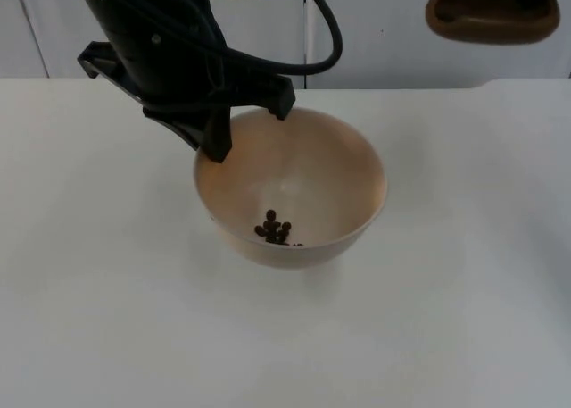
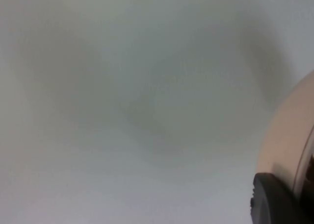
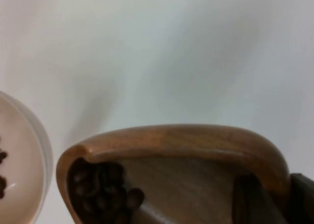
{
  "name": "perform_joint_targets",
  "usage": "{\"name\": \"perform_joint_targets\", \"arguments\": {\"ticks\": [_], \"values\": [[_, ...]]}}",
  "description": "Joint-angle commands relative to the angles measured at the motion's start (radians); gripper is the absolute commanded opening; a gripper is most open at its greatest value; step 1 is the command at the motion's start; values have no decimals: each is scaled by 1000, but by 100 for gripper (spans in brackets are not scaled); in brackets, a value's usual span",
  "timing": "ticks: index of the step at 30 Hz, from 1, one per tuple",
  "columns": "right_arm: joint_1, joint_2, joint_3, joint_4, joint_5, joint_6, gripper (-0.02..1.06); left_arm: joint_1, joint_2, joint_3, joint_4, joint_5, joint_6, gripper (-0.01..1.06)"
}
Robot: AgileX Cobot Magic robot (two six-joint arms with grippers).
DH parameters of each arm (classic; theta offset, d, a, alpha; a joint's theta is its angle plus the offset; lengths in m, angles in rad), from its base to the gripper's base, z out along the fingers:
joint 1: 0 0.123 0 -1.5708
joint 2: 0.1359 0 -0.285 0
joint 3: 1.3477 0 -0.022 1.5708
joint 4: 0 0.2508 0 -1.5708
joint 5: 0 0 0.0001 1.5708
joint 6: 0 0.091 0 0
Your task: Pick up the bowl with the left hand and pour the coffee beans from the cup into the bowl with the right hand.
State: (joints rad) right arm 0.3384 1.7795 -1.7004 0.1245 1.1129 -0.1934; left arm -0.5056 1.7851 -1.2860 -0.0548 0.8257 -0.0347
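- Bowl (image 1: 294, 189), top view: a pale cream bowl held off the white table (image 1: 98, 292), tilted a little, with its shadow on the table below it. A small cluster of coffee beans (image 1: 276, 229) lies at the bottom of it, towards the near wall.
- Left gripper (image 1: 248, 127), top view: it comes down from the upper left and pinches the bowl's far-left rim — one black finger outside the wall, the other over the rim inside. Its jaws stand narrow, closed on the rim.
- Cup (image 1: 492, 13), top view: a brown wooden cup at the upper right, raised above the table in front of the grey wall (image 1: 393, 33) and well apart from the bowl. The right gripper's fingers are hard to make out here.
- Left wrist view: the bowl's (image 2: 289, 131) cream outer wall curves beside a black fingertip (image 2: 272, 199) that presses on it; the rest is white table (image 2: 122, 111) with soft shadows.
- Right wrist view: the cup (image 3: 196, 150) lies tipped on its side, its wooden rim arching across, with dark beans (image 3: 100, 187) heaped in its low end. The right gripper (image 3: 274, 197) grips the cup's wall — one dark finger inside, one outside. Beside the cup, the bowl's (image 3: 37, 150) white rim shows with a few beans (image 3: 2, 172) inside it, the table (image 3: 171, 52) beyond.
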Motion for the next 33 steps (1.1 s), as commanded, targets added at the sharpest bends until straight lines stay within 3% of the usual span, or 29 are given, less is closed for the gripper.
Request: {"name": "perform_joint_targets", "arguments": {"ticks": [1,17,27,33], "values": [[-6,-12,-2,13,-14,-10,0,-6,-1,-6,-15,-5,-8,0],[-6,-2,0,9,-14,-7,0,80,-1,-6,-42,-23,3,0],[-75,25,0,18,-12,2,0,164,-1,-6,-50,-49,17,0],[-106,34,0,11,-14,1,0,230,13,-6,-179,-62,122,0]]}}
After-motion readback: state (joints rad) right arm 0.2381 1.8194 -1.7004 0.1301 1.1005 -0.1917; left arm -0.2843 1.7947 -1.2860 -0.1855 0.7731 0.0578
